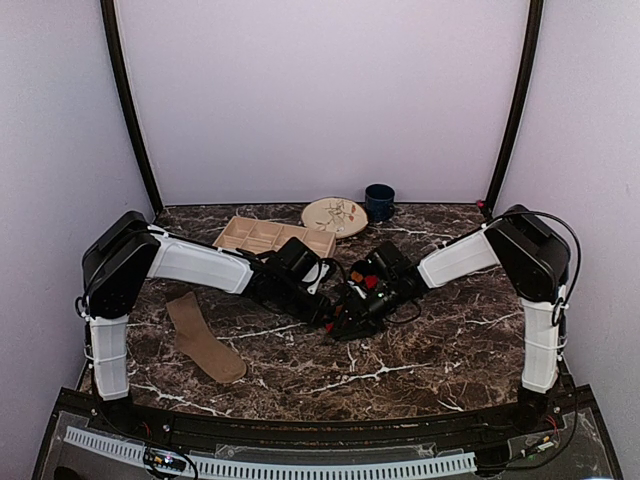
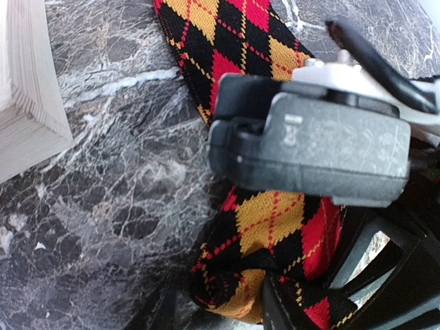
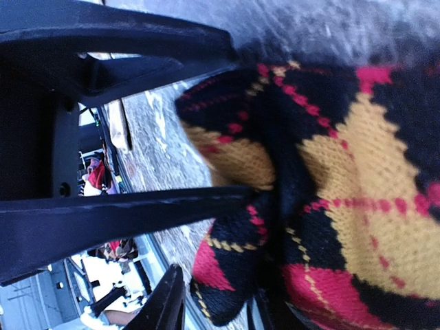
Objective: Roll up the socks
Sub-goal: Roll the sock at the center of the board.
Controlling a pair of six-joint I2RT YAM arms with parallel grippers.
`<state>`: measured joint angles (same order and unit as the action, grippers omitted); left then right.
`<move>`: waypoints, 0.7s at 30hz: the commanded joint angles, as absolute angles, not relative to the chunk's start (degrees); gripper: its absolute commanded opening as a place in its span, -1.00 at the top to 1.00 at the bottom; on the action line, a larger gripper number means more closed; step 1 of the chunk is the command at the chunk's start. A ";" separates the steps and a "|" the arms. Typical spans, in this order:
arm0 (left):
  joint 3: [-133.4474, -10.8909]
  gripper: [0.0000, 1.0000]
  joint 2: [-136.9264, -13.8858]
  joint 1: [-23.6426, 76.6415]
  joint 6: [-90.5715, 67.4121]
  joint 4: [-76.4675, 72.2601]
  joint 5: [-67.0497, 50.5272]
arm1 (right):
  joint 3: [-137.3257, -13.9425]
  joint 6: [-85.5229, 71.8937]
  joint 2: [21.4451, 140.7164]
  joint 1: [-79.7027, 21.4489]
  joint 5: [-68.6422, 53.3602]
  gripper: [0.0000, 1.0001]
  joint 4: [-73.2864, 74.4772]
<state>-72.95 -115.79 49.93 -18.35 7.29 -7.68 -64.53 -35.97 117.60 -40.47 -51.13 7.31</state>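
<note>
A red, yellow and black argyle sock (image 2: 227, 41) lies on the marble table, its near end folded into a small roll (image 2: 237, 271). In the top view it is mostly hidden under both grippers (image 1: 366, 283). My left gripper (image 2: 223, 309) has its fingers on either side of that roll and is still part open. My right gripper (image 3: 220, 309) is opening around a lobe of the same rolled end (image 3: 227, 271), and its grey body (image 2: 309, 148) lies across the sock. The two grippers meet at table centre, left (image 1: 328, 318) and right (image 1: 346, 314). A tan sock (image 1: 205, 340) lies flat at front left, untouched.
A wooden compartment tray (image 1: 270, 236) stands behind the left arm, its corner in the left wrist view (image 2: 27, 103). A patterned plate (image 1: 335, 215) and a dark blue mug (image 1: 379, 201) stand at the back. White walls close in three sides.
</note>
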 commanded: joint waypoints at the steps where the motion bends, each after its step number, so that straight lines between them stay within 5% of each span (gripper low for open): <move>1: -72.37 0.13 -118.70 50.45 -19.78 12.16 -6.97 | -64.31 -34.94 116.01 -40.08 -46.67 0.38 9.92; 21: -73.56 0.13 -120.66 50.61 -20.68 12.48 -8.03 | -59.00 -34.27 109.13 -39.90 -38.17 0.18 9.44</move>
<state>-74.17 -116.84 50.13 -20.14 7.16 -7.60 -60.69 -35.31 111.31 -40.27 -42.28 8.88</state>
